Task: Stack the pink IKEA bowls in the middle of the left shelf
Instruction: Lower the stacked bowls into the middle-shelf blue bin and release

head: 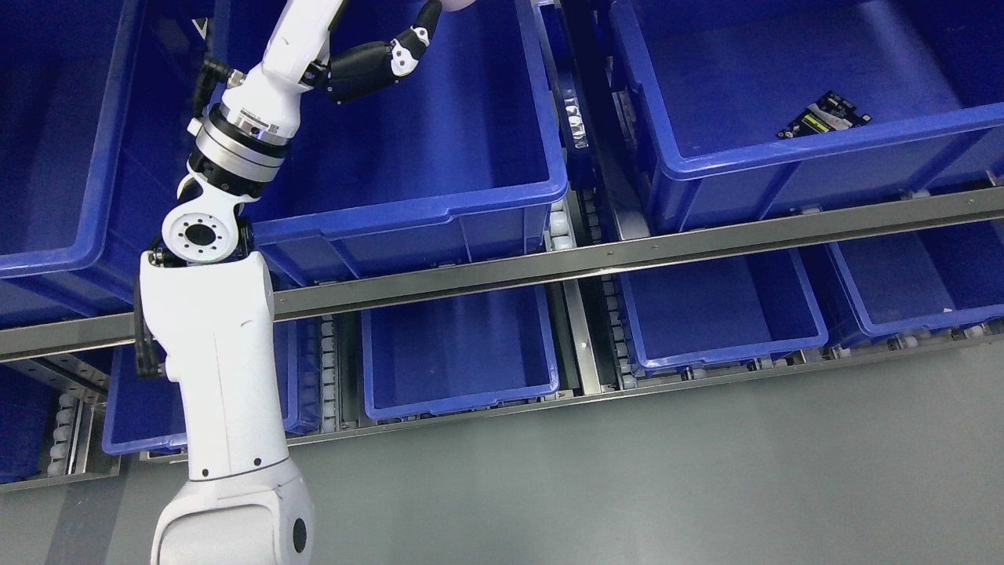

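Left arm rising over middle blue bin; left hand running off top edge, finger state unclear; small dark packet lying in right bin.

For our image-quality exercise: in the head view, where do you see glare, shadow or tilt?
Head view: glare streaks the metal shelf rail; lower bins lie in shadow beneath it; the whole frame is tilted, the rail slanting up to the right; the left hand is sharp but cut off by the top edge.

Blue bins looking glossy smooth plastic; shelf rail showing brushed metal; floor appearing matt grey.
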You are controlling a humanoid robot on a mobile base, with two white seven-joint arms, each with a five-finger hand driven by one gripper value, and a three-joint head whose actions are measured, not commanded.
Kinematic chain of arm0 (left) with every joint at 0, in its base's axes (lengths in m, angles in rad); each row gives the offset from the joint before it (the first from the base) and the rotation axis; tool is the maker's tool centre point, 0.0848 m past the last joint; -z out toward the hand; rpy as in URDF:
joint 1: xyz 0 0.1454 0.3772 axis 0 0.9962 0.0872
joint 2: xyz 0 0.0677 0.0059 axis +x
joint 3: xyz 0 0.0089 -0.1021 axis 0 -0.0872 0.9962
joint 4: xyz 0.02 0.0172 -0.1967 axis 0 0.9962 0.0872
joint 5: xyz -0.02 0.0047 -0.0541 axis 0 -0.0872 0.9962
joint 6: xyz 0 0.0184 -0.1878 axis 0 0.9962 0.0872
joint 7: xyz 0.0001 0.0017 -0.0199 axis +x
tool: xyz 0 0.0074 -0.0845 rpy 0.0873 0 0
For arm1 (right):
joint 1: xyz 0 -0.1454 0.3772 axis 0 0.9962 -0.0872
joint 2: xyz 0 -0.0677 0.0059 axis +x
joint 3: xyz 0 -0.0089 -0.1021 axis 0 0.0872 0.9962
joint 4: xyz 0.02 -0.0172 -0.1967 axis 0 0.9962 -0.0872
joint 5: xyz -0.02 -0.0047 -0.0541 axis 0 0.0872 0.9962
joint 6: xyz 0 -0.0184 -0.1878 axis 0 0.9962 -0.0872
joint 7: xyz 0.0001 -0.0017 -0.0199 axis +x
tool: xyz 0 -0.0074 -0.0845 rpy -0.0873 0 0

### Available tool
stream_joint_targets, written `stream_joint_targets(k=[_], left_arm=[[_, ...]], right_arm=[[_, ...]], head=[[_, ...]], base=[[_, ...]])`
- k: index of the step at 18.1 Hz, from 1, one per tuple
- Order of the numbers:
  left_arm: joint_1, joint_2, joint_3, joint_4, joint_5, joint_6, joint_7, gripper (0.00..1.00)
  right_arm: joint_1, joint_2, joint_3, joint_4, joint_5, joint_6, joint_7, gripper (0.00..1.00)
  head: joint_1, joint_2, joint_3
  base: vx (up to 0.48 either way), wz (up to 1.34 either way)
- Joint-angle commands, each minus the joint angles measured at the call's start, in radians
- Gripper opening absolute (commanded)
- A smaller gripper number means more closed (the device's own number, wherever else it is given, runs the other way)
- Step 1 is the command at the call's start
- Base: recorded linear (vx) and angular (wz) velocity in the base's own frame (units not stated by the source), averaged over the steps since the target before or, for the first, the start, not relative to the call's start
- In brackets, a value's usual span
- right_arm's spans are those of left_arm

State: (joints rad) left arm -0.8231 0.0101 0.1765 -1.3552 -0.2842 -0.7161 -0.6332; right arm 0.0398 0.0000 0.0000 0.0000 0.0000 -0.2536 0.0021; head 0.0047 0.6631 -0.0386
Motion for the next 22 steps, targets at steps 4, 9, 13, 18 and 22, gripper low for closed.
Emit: stream_joint_targets(k=[4,9,13,18,22], left_arm=[[-0.033,0.096,-0.006,0.172,-0.024,0.036,0.000,0.06],[-0.036,0.123,-0.012,0.192,-0.024,0.059,-0.002,0.07],[0.010,0.128,-0.126,0.197,-0.024,0.121,-0.037,0.13],[0.018,0.125,-0.120,0.243,-0.024,0.142,-0.025,0.19],[0.021,0.126,-0.100,0.240,-0.024,0.182,-0.025,0.59]], right_arm=[[0.000,-0.017,-0.005,-0.017,-0.002,0.007,-0.002,1.00],[0.000,-0.017,-0.005,-0.017,-0.002,0.007,-0.002,1.00],[0.000,-0.017,-0.005,-0.017,-0.002,0.007,-0.002,1.00],[0.000,-0.017,-0.005,-0.017,-0.002,0.007,-0.002,1.00],[0.000,-0.017,-0.005,-0.017,-0.002,0.007,-0.002,1.00]], head=[[0.0000,0.000,0.000],[0.0000,0.001,0.000],[0.0000,0.001,0.000],[0.0000,0.001,0.000],[0.0000,0.001,0.000]], base=[[0.058,0.00],[0.006,-0.01],[0.000,0.00],[0.000,0.00],[0.005,-0.02]])
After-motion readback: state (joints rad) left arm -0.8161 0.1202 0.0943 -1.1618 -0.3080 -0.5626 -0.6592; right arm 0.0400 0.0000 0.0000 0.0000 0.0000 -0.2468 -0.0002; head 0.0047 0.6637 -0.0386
